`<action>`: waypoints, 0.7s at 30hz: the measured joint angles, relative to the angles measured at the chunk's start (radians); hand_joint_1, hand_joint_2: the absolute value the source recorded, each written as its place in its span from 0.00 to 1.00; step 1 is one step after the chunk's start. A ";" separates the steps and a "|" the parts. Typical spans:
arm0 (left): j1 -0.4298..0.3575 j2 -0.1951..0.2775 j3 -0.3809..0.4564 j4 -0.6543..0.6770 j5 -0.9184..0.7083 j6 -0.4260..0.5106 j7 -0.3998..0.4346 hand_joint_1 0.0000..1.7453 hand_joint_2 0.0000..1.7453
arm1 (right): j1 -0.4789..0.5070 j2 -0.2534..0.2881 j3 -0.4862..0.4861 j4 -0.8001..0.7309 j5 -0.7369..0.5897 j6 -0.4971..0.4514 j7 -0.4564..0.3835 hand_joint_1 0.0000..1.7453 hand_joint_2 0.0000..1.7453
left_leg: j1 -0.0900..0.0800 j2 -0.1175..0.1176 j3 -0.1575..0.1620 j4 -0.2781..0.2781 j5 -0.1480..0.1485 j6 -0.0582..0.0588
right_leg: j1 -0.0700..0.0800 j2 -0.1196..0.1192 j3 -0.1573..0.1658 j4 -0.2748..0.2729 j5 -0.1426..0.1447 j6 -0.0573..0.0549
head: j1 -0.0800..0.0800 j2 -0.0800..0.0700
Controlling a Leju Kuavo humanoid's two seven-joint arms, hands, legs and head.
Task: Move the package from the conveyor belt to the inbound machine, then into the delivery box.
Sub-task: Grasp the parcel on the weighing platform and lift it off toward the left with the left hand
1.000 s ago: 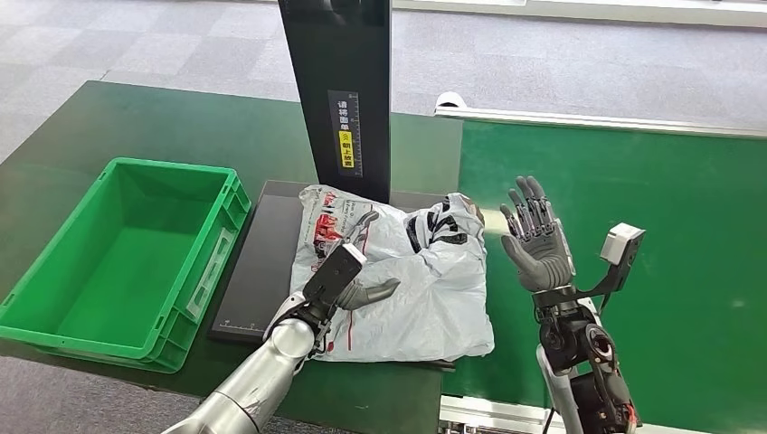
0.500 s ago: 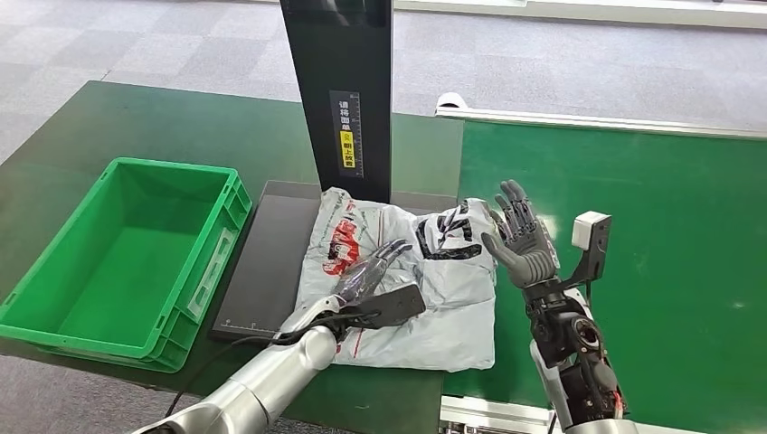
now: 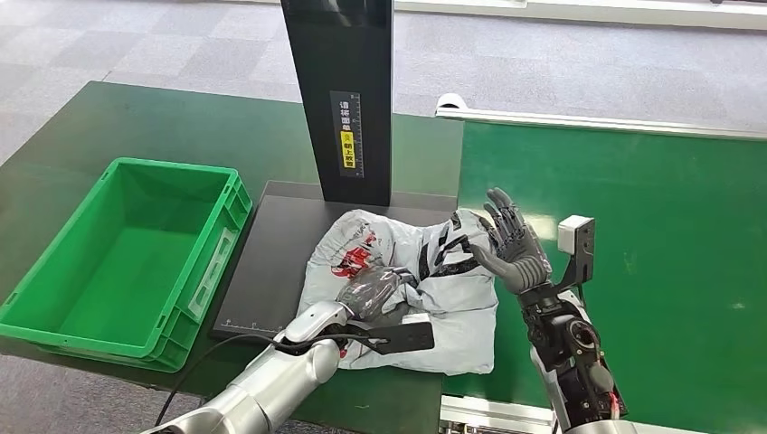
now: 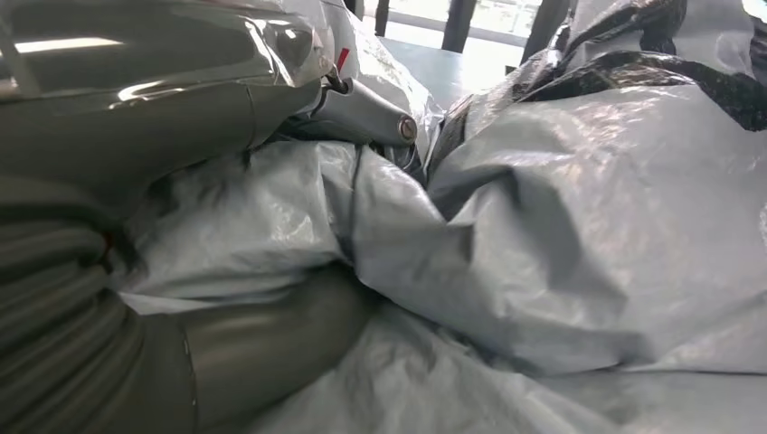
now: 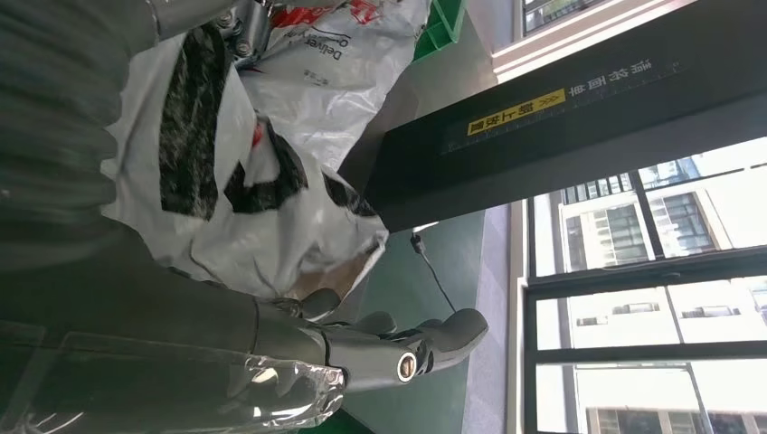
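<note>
On the machine's black plate [image 3: 271, 244], at the foot of its dark post [image 3: 339, 99], lies the crumpled grey package [image 3: 452, 307]. Its right edge is close to the conveyor belt [image 3: 633, 235]. Left hand [image 3: 369, 291] lies on the package's middle, fingers bunching the plastic in a grip. Right hand [image 3: 511, 246] stands upright at the package's right edge, fingers spread, holding nothing. A green box [image 3: 54, 321] sits on the bench [image 3: 145, 117] beside the plate.

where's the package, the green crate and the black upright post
package [image 3: 452, 303]: head view, on its grey plastic near the lower right.
green crate [image 3: 136, 249]: head view, on its inside floor.
black upright post [image 3: 348, 72]: head view, on its front face above the label.
</note>
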 joint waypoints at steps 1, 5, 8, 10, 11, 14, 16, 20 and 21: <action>0.000 0.000 0.001 0.000 -0.005 -0.005 -0.005 1.00 1.00 | -0.002 0.000 0.000 0.003 0.000 0.002 0.000 0.00 1.00 | 0.000 0.000 0.000 0.000 0.000 0.000 | 0.000 0.000 0.000 0.000 0.000 0.000 | 0.000 0.000; 0.010 -0.002 0.014 -0.012 -0.010 0.034 -0.019 1.00 1.00 | -0.004 0.000 0.000 0.007 0.000 0.002 0.003 0.00 1.00 | 0.000 0.000 0.000 0.000 0.000 0.000 | 0.000 0.000 0.000 0.000 0.000 0.000 | 0.000 0.000; 0.036 -0.002 0.034 -0.041 -0.001 0.091 -0.046 1.00 1.00 | -0.005 -0.001 0.000 0.007 -0.004 0.003 0.013 0.00 1.00 | 0.000 0.001 0.000 0.000 0.000 0.000 | 0.000 0.000 0.000 0.000 0.000 0.000 | 0.000 0.000; 0.057 -0.001 0.049 -0.072 0.010 0.128 -0.070 1.00 1.00 | -0.010 -0.001 0.000 0.008 -0.010 0.003 0.017 0.00 1.00 | 0.000 0.000 0.000 0.000 0.000 0.000 | 0.000 0.000 -0.001 0.000 0.000 0.000 | 0.000 0.000; 0.069 -0.001 0.055 -0.089 0.014 0.146 -0.082 1.00 1.00 | -0.013 -0.001 0.001 0.009 -0.014 0.003 0.018 0.00 1.00 | 0.000 0.000 0.000 0.000 0.000 0.000 | 0.000 0.000 -0.001 0.000 0.000 0.000 | 0.000 0.000; 0.100 0.003 0.065 -0.142 0.025 0.193 -0.120 1.00 1.00 | -0.023 -0.003 0.008 0.012 -0.029 0.004 0.022 0.00 1.00 | 0.000 0.000 -0.001 0.000 0.000 0.000 | 0.000 0.000 -0.002 0.000 0.000 0.000 | 0.000 0.000; 0.118 0.005 0.072 -0.175 0.045 0.229 -0.149 1.00 1.00 | -0.026 -0.006 0.014 0.013 -0.038 0.004 0.023 0.00 1.00 | 0.000 0.000 -0.001 0.000 0.000 0.000 | 0.000 0.000 -0.002 0.000 0.000 0.000 | 0.000 0.000; 0.158 0.005 0.105 -0.281 0.147 0.325 -0.206 1.00 1.00 | -0.023 -0.015 0.020 0.014 -0.051 -0.010 0.017 0.00 1.00 | 0.000 0.000 -0.001 0.000 0.000 0.000 | 0.000 0.000 -0.002 0.000 0.000 0.000 | 0.000 0.000; 0.170 0.006 0.116 -0.325 0.164 0.369 -0.211 1.00 1.00 | -0.019 -0.017 0.020 0.012 -0.053 -0.016 0.014 0.00 1.00 | 0.000 0.000 -0.001 0.000 0.000 0.000 | 0.000 0.000 -0.003 0.000 0.000 0.000 | 0.000 0.000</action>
